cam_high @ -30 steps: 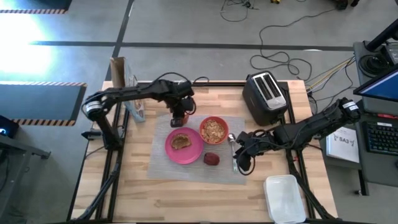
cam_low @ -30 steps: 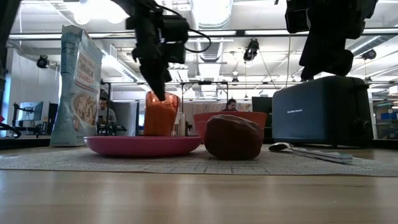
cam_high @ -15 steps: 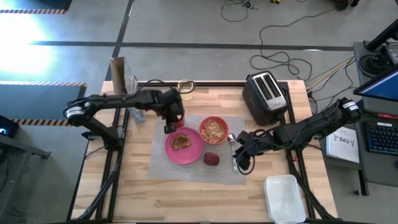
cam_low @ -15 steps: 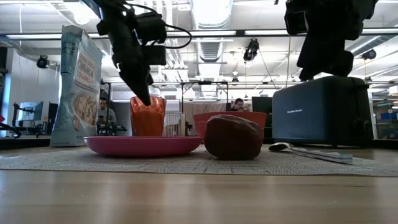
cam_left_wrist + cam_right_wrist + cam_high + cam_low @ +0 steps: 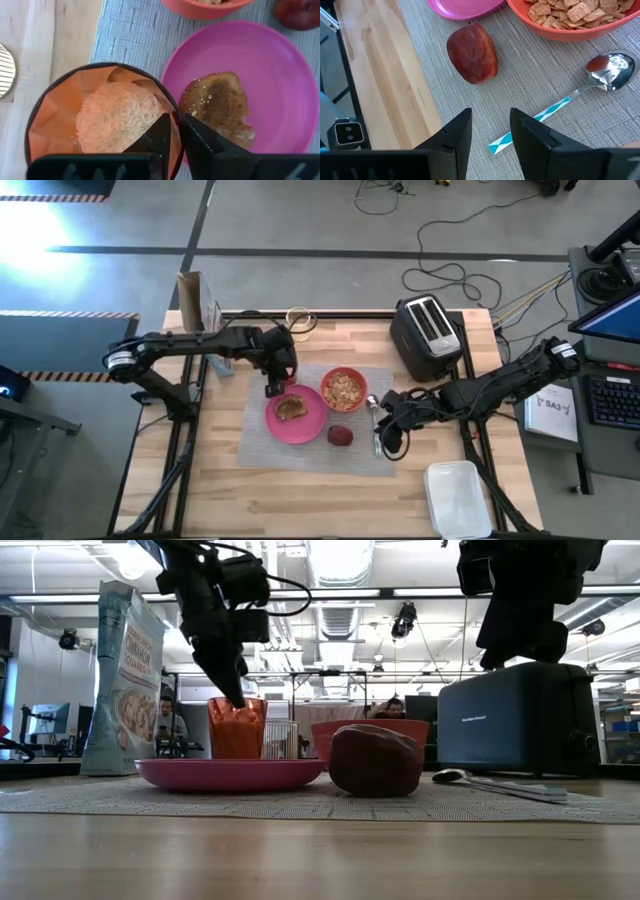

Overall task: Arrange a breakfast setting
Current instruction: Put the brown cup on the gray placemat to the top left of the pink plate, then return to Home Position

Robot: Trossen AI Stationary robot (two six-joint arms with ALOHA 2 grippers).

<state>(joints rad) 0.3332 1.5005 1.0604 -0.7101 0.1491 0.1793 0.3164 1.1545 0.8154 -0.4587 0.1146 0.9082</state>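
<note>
Since a second ago, your left gripper [image 5: 272,388] has carried the orange cup of rice away from the bowl side and set it down beside the pink plate [image 5: 310,425]. Its fingers [image 5: 165,132] pinch the cup rim, just starting to let go. On the plate sits the toast [image 5: 220,105]. Beside the plate are the red bowl [image 5: 344,388], the dark red apple [image 5: 472,52] and the spoon [image 5: 600,75], all on the grey placemat [image 5: 260,445]. Your right gripper [image 5: 388,442] hangs part open over the spoon, holding nothing. Looks nearly done.
</note>
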